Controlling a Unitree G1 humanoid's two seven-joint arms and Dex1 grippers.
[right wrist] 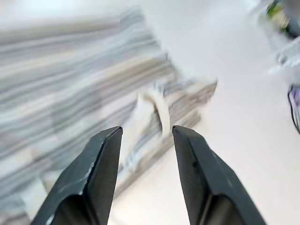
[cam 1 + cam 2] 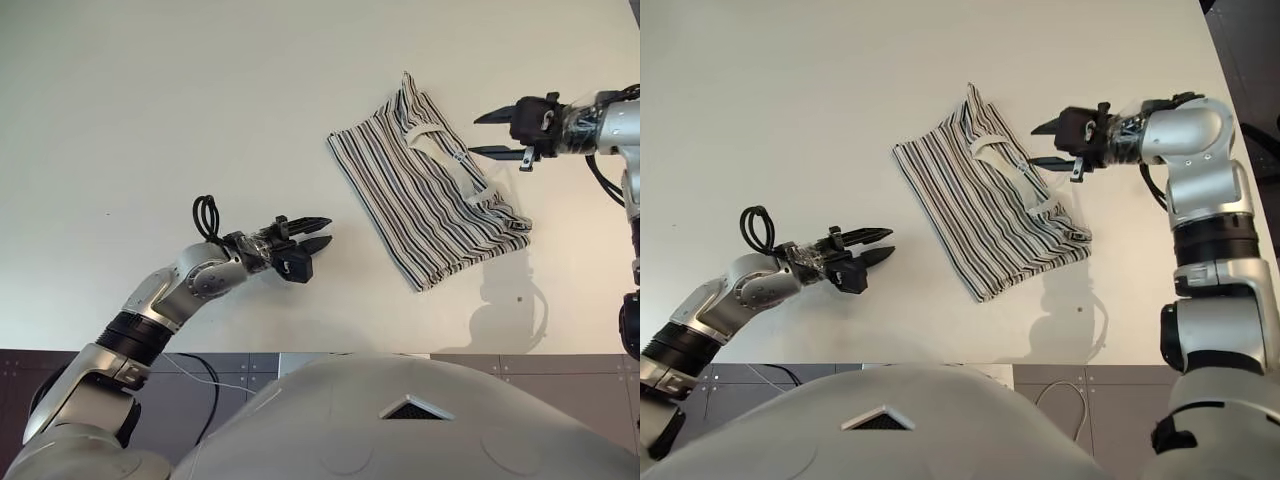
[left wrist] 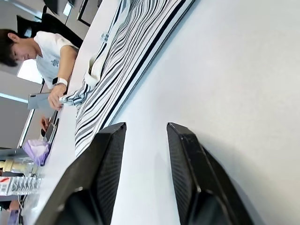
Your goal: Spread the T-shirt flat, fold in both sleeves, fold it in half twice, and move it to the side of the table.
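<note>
We see right gripper [image 2: 474,136] spread wide, holding nothing, hovering just beside collar side of T-shirt [image 2: 425,205]. Left gripper [image 2: 325,231] parted moderately, empty, low over bare tabletop [image 2: 180,110], tips pointing toward shirt, apart from its near edge. We find striped T-shirt folded into rough rectangle, lying diagonally on tabletop, right of centre, between both grippers.

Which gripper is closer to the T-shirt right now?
The right gripper, open right beside the T-shirt on its collar side. The left gripper, also open, is over bare table, clearly apart from the cloth.
</note>
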